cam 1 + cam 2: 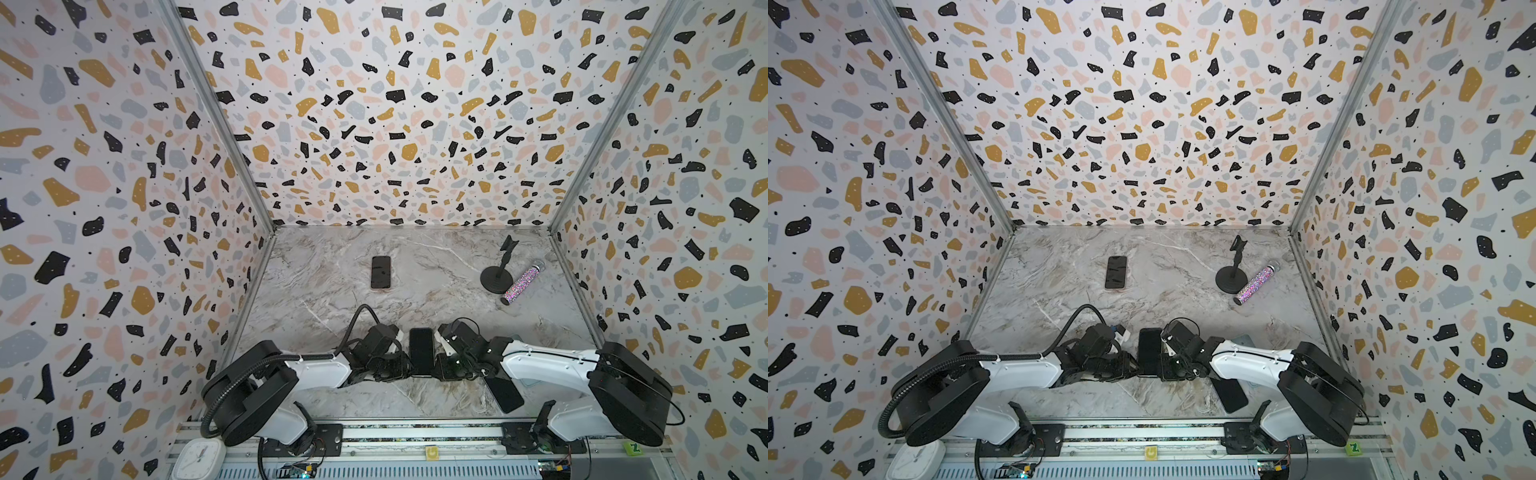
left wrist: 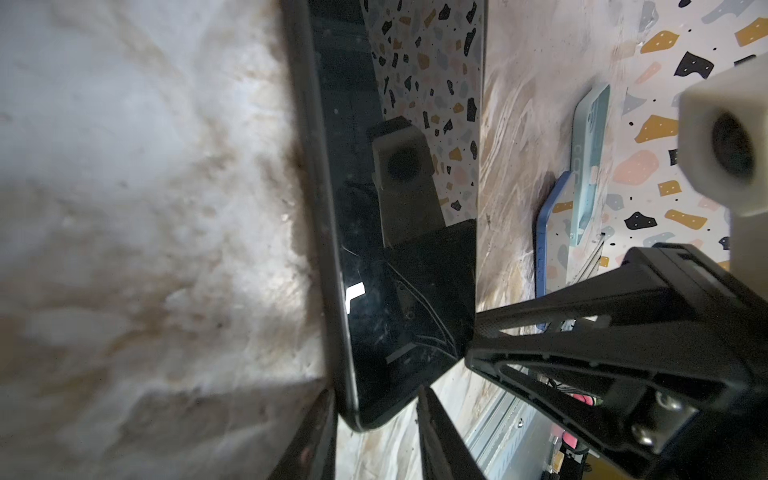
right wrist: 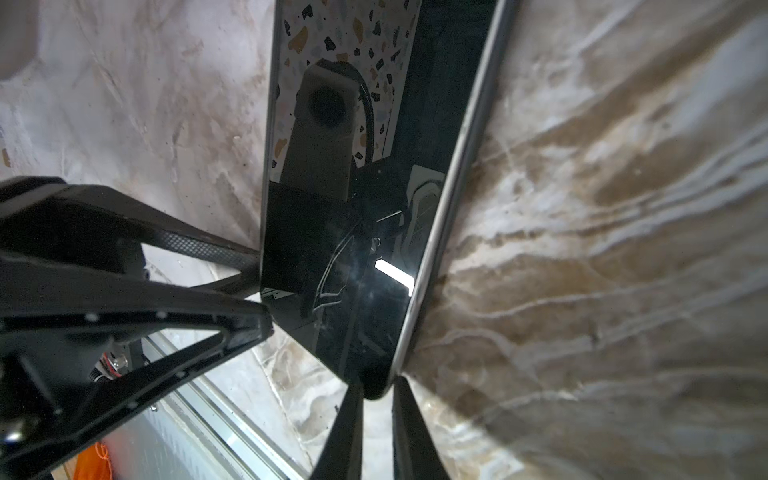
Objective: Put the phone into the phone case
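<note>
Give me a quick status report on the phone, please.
Right gripper shut on black phone, left gripper still closing on it. Light blue phone case apart, beyond right arm.

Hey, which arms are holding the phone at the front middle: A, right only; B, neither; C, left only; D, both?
A: in the right wrist view the phone sits pinched between that arm's jaws, but the left gripper is still open around it.

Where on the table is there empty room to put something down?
Biggest bare patch of the marble table lies in the middle, between the far phone and the microphone stand. The far left corner, behind that phone, is free too. Crowded: the front, where right claw holds the near phone and left claw is closing on it.
</note>
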Controlling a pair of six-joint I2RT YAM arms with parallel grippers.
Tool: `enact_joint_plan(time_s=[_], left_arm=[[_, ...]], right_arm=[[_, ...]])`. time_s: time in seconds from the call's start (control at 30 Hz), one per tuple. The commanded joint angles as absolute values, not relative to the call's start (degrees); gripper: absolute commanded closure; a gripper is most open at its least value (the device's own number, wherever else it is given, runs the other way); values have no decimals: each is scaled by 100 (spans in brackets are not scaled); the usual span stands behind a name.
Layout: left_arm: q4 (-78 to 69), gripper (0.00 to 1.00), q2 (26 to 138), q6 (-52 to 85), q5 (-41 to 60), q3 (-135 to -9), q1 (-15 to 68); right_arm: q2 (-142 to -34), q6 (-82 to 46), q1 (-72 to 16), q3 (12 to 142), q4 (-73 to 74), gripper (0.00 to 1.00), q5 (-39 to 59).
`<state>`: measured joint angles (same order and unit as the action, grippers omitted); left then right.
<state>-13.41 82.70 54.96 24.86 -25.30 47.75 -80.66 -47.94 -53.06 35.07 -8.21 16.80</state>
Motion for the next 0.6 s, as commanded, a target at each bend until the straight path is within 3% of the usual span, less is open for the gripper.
enact_joint_plan(time_s=[0.0,0.57], left_arm=[[-1764,67,8390,5552,2663,-2496,4948],[-1709,69,8368,5555,2629,-2532,5004]], right_arm=[[-8333,-4658,-5458,3700,-218,87,1873],[-8773,-4759,-5422,3437,241,89,2112]])
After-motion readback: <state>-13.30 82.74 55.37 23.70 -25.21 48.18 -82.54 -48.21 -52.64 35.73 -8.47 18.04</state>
